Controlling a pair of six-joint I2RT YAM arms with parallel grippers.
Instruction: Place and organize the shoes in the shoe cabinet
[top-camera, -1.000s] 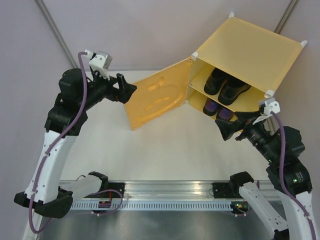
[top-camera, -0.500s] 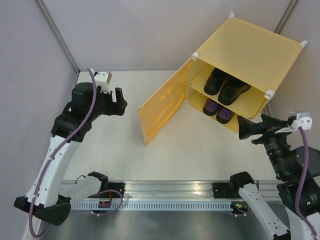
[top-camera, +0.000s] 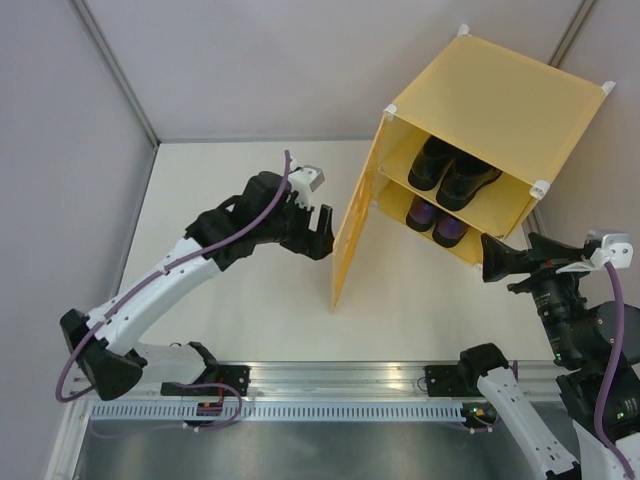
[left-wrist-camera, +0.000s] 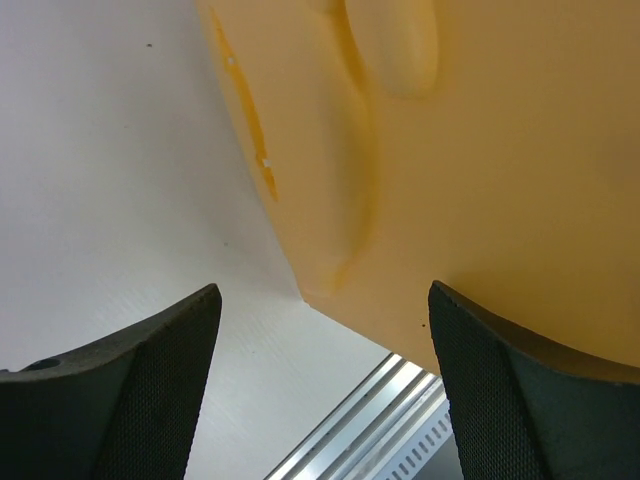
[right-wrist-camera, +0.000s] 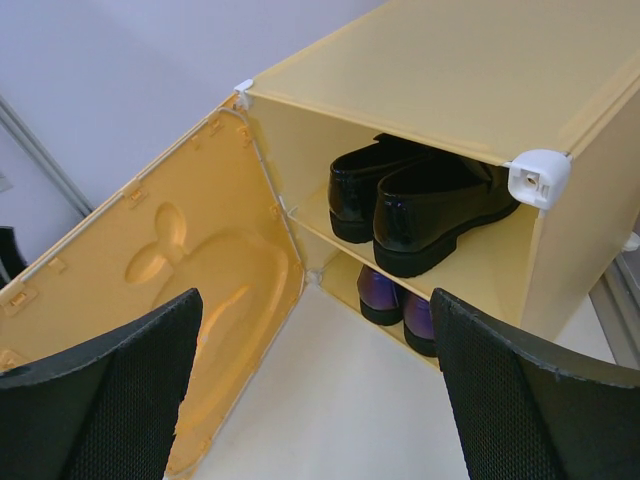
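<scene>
The yellow shoe cabinet (top-camera: 500, 95) stands at the back right, its door (top-camera: 352, 232) swung partly inward. The black pair (top-camera: 450, 170) sits on the upper shelf, the purple pair (top-camera: 436, 222) below it. Both pairs also show in the right wrist view: black (right-wrist-camera: 420, 205), purple (right-wrist-camera: 395, 300). My left gripper (top-camera: 318, 228) is open and empty, against the door's outer face (left-wrist-camera: 480, 150). My right gripper (top-camera: 498, 262) is open and empty, in front of the cabinet's lower right corner, apart from it.
An aluminium rail (top-camera: 340, 385) runs along the table's near edge. Grey walls close the back and left. The door's embossed inner side (right-wrist-camera: 190, 300) faces my right gripper.
My left arm has swept right across the table and the door has swung from wide open towards the cabinet. My right gripper pulled back from the cabinet front to the right.
</scene>
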